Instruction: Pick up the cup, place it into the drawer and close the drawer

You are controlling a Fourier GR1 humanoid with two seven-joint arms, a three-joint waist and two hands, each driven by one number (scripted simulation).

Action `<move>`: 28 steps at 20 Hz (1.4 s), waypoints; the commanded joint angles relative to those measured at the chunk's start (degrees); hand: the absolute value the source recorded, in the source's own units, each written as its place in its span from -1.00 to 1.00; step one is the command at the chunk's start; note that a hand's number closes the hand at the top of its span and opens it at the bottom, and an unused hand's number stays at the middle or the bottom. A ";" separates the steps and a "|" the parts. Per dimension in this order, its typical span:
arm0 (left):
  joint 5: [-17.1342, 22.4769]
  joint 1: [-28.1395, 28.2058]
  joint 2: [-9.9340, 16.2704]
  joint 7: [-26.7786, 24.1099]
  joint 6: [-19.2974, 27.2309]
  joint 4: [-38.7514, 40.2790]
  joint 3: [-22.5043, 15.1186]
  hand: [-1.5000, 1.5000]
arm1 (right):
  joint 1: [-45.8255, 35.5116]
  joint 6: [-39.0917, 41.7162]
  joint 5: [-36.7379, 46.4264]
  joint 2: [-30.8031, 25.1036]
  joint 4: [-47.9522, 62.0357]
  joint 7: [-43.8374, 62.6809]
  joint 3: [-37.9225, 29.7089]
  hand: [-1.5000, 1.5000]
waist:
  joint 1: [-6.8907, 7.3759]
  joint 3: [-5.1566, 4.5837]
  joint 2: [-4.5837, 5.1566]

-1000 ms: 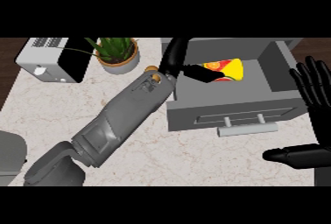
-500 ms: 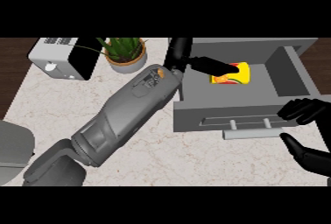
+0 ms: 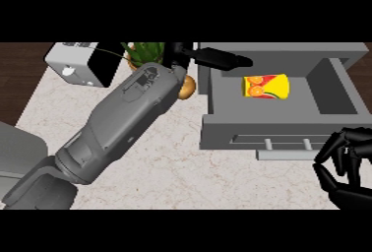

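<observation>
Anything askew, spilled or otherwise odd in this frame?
Only one thing: the cup lies on its side on the floor of the open drawer rather than upright. Nothing looks spilled or damaged. The left hand is above the drawer, apart from the cup; the right hand is curled by the drawer front.

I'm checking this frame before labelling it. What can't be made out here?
- Plant pot, head view: mostly hidden behind the left forearm.
- Right hand: cut off by the view's right edge.
- Toaster: top cropped by the upper edge.
- Cup in the drawer: its opening can't be seen.
</observation>
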 commanded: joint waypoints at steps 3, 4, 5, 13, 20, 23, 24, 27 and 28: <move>-1.28 9.22 6.04 2.41 -0.09 -10.97 0.39 -1.00 | 1.38 -3.50 12.77 1.82 0.46 -0.94 4.85 1.00 | 1.14 0.01 -0.11; 0.25 8.55 8.43 3.31 -1.71 -11.96 2.44 -1.00 | 1.16 -6.18 17.43 3.97 0.14 -0.32 8.32 1.00 | 1.46 -0.01 -0.11; -0.63 11.79 8.20 3.07 -0.17 -15.34 2.28 -1.00 | -2.69 -4.47 13.58 1.79 3.74 0.71 4.57 1.00 | 1.31 0.01 -0.04; 0.38 22.58 17.15 7.76 -2.71 -30.38 3.95 -1.00 | -8.07 -10.00 32.00 1.52 16.62 -6.39 12.50 1.00 | 2.99 0.02 -0.17; 2.00 30.19 21.33 5.26 -8.75 -33.00 7.40 -1.00 | -12.76 -18.08 49.69 2.02 31.90 -9.46 20.90 1.00 | 2.98 0.04 0.43; 2.04 32.60 23.02 6.06 -8.78 -35.69 8.45 -1.00 | -16.54 -22.01 52.72 1.69 39.58 -13.25 20.03 1.00 | 2.90 0.09 0.51; 2.18 36.54 23.13 3.33 -9.78 -36.98 9.09 -1.00 | -19.61 -20.39 54.45 2.42 40.40 -10.71 21.43 1.00 | 2.83 0.03 0.43; 2.02 37.67 23.98 3.62 -11.42 -37.30 10.58 -1.00 | -23.48 -27.13 56.29 6.06 54.34 -15.17 20.50 1.00 | 2.24 0.08 0.63; 2.29 39.15 25.45 3.31 -12.49 -38.15 11.31 -1.00 | -23.21 -29.87 56.38 6.30 58.35 -17.59 19.78 1.00 | 2.57 0.10 0.70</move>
